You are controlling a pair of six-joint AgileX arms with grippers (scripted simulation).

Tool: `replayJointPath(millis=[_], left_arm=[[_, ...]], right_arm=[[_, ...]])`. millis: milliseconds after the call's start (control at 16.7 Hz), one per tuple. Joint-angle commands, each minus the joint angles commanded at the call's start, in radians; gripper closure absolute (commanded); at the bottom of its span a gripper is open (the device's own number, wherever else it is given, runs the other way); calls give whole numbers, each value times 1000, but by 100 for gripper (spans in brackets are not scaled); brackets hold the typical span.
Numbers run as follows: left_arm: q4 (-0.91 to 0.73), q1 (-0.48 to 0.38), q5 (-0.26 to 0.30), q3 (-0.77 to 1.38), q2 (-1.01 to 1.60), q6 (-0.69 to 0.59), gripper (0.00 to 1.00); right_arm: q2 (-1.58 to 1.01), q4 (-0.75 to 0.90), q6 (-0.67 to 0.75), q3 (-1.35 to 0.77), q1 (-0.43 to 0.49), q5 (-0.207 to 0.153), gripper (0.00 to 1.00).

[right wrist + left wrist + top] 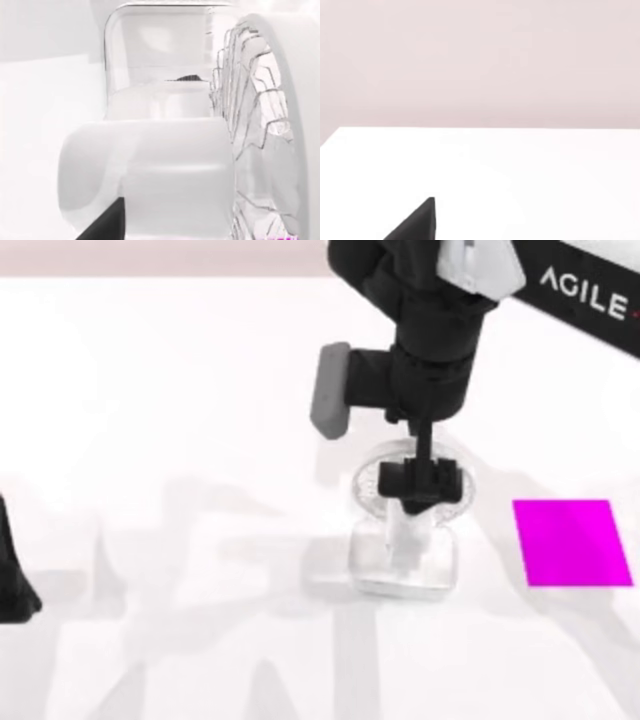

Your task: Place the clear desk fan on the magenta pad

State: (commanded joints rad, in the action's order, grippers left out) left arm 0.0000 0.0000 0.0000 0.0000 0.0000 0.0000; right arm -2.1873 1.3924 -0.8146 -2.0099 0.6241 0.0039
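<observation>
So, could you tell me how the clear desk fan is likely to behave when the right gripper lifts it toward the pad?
The clear desk fan looks like rigid, smooth plastic, so it should stay stiff but might slip. Its round grilled head sits over a short neck and smallish base, so it may tip if nudged. The right gripper sits over its head; the magenta pad lies apart, to the right.

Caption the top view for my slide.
Right gripper over the clear desk fan, magenta pad to its right.

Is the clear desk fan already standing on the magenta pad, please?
No, the clear desk fan stands on bare table left of the magenta pad, a gap between them.
</observation>
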Motion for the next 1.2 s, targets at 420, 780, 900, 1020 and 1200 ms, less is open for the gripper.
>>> replayJointPath(millis=[420,780,900,1020,1200], left_arm=[[0,0,0,0,0,0,0],[0,0,0,0,0,0,0],[0,0,0,0,0,0,0],[0,0,0,0,0,0,0],[0,0,0,0,0,0,0]], right_arm=[[0,0,0,0,0,0,75],[0,0,0,0,0,0,100],[0,0,0,0,0,0,100],[0,0,0,0,0,0,100],[7,3,0,-4,-2,1,100]])
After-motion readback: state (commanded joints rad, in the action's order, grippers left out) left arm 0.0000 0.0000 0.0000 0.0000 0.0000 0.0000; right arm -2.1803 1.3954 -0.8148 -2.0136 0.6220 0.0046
